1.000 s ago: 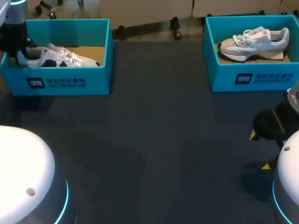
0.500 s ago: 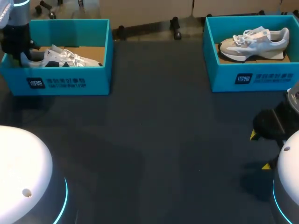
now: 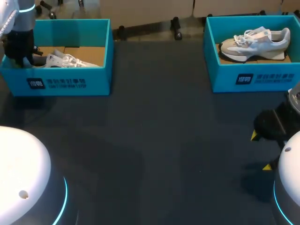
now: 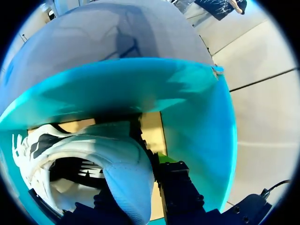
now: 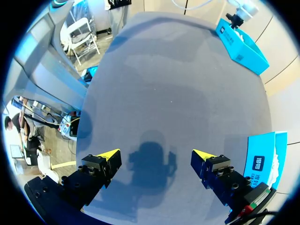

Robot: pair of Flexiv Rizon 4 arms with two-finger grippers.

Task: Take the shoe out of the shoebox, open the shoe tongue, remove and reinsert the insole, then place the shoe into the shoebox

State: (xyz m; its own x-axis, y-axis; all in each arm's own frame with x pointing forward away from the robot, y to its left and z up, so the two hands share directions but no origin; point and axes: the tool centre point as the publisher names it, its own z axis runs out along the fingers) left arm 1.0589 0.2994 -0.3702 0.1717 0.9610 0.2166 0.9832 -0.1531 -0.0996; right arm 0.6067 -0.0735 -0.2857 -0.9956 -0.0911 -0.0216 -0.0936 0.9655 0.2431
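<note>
A white and navy shoe lies in the teal shoebox at the table's far left. My left gripper reaches into that box at its left end. In the left wrist view my left gripper is shut on the shoe at its heel collar, one finger inside and one outside. The box wall curves close around it. My right gripper hangs over the table at the right edge. It is open and holds nothing.
A second teal shoebox at the far right holds a grey and white shoe. Dark tabletop stretches between the two boxes. The arms' white bases fill the near corners.
My left arm has carried the shoe downward and slightly right, so it now sits lower inside the left box. The right arm has not moved.
</note>
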